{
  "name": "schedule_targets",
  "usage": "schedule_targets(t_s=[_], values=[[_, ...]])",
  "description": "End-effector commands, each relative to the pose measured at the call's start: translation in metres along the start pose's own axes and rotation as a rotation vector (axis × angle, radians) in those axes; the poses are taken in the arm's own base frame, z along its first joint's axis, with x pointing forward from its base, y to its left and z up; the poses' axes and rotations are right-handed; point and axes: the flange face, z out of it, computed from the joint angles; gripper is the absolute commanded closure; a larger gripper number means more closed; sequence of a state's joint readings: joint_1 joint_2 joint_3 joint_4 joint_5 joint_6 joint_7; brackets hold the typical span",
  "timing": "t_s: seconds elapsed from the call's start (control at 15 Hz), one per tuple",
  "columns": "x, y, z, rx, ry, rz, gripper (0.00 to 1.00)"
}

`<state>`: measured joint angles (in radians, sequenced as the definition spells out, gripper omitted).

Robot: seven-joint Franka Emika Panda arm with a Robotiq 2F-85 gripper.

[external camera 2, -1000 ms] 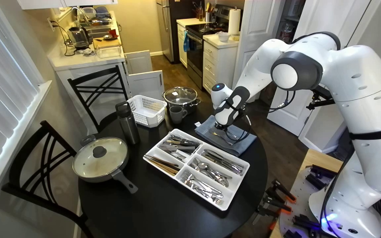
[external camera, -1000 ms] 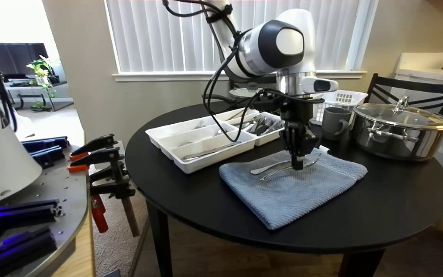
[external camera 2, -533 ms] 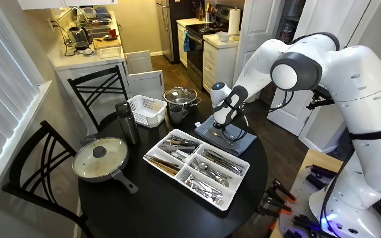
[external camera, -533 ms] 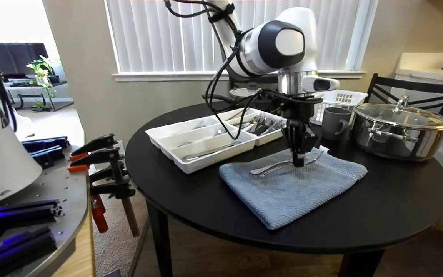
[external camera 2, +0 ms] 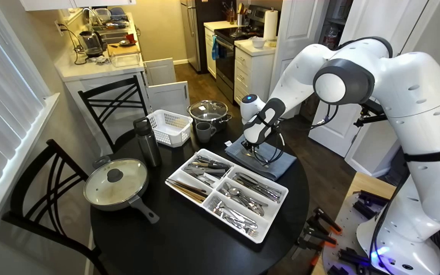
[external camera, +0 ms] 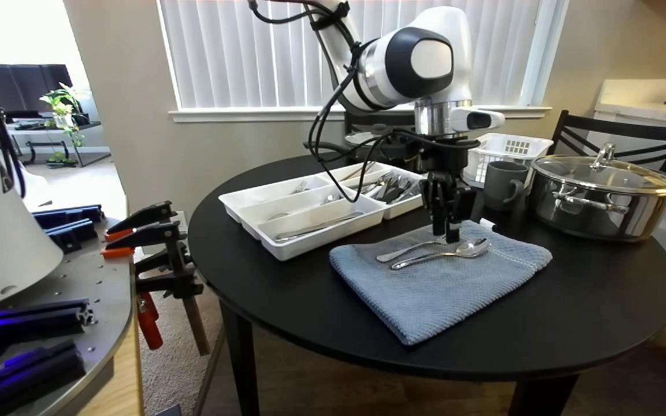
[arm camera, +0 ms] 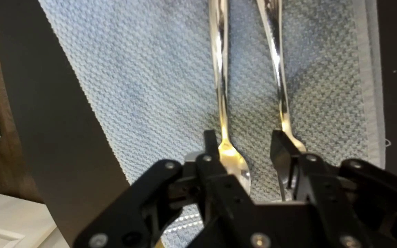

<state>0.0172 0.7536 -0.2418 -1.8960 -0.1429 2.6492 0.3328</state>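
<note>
- The gripper [arm camera: 244, 137] is held just above a folded blue towel [external camera: 425, 300], its jaws set apart.
- Between the jaws, in the wrist view, the bowl of a spoon [arm camera: 234, 162] is seen; its handle is stretched along the towel.
- Beside it a second utensil [arm camera: 276, 55] is laid, its head partly hidden by one jaw; whether it is touched cannot be told.
- In an exterior view, both are carried on the towel, toward the near edge of the table [external camera: 315, 318].
- By the left edge a white cutlery tray [external camera: 333, 237] is placed.
- At the right edge a lidded pot [external camera: 599, 211] is set, a grey mug [external camera: 500, 188] just beside it.
- In an exterior view, a lidded pan [external camera 2: 117, 187] is stood at the left edge.
</note>
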Motion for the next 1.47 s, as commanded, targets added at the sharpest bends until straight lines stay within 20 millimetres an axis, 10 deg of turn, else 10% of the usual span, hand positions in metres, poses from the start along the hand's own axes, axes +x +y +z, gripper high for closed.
schedule_targets(t_s=[0.0, 0.27, 0.67, 1.2, 1.27, 1.4], values=[[-0.008, 0.005, -0.036, 0.038, 0.029, 0.008, 0.24], [-0.021, 0.011, -0.083, 0.069, 0.016, 0.0, 0.02], [-0.083, -0.023, -0.129, 0.157, 0.001, -0.152, 0.0], [-0.162, -0.089, -0.119, 0.256, -0.07, -0.297, 0.01], [-0.167, -0.093, -0.114, 0.263, -0.082, -0.302, 0.2], [-0.177, -0.097, -0.106, 0.267, -0.11, -0.304, 0.28]])
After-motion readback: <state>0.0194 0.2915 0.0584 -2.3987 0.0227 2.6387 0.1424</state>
